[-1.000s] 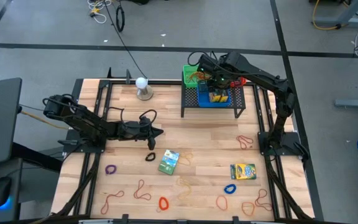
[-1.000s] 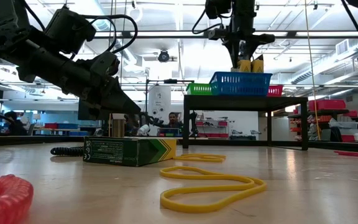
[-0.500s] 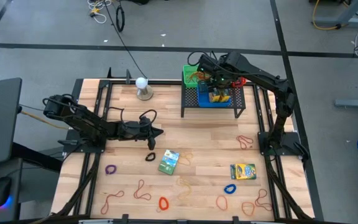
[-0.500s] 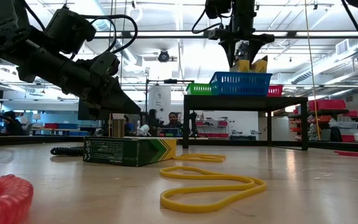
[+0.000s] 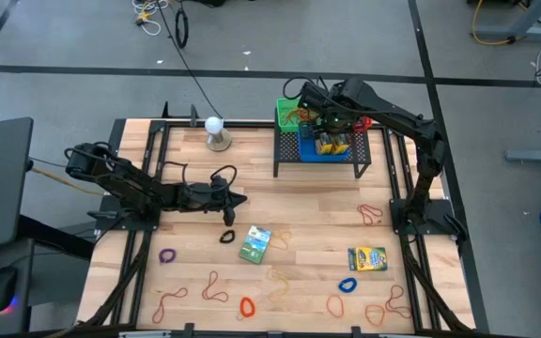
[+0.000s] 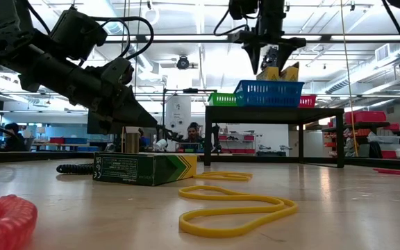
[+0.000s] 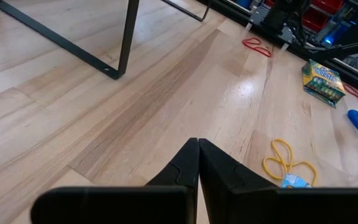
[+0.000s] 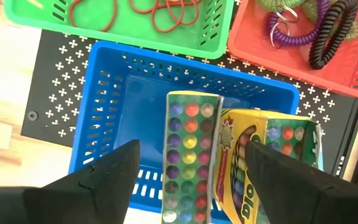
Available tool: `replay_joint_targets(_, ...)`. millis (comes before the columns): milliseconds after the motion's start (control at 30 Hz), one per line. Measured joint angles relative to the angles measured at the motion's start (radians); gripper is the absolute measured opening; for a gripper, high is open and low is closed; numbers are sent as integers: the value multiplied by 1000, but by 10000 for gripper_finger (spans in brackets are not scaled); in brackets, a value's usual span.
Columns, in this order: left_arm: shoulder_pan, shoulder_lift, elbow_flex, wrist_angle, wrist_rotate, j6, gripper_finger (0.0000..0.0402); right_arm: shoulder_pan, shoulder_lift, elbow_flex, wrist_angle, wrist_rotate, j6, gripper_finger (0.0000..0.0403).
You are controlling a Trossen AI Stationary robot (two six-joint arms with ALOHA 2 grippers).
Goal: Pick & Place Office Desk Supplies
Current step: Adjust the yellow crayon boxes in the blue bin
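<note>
My right gripper (image 8: 191,165) is open above the blue basket (image 8: 123,87) on the black mesh rack (image 5: 322,150). Its fingers stand apart over two crayon boxes, both yellow (image 8: 247,168), which stand on end in the basket. My left gripper (image 7: 197,149) is shut and empty, just above the table at its middle left (image 5: 238,199). A green crayon box (image 5: 255,244), a yellow one (image 5: 367,258), loops and rubber bands lie on the table.
A green basket (image 8: 55,25) holds rubber bands and a red basket (image 8: 253,43) holds coiled loops, both on the rack. A white ball on a stand (image 5: 217,131) is at the far left. A yellow rubber band (image 6: 235,208) lies near the front edge.
My right gripper has opened and let go of a yellow crayon box, which has tipped a little and now stands loose in the blue basket.
</note>
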Motion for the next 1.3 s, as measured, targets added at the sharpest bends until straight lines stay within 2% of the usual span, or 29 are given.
replay_joint_targets(733,0,0,0,0,0,0,14,3,-4,0,71,-3,-32,300)
replay_joint_targets(900,0,0,0,0,0,0,14,4,-39,0,104,37,-43,301)
replay_joint_targets(1133,0,0,0,0,2,1,14,1,-109,1,89,90,-24,345)
replay_joint_targets(1300,0,0,0,0,3,0,14,-3,-126,0,-18,88,42,384)
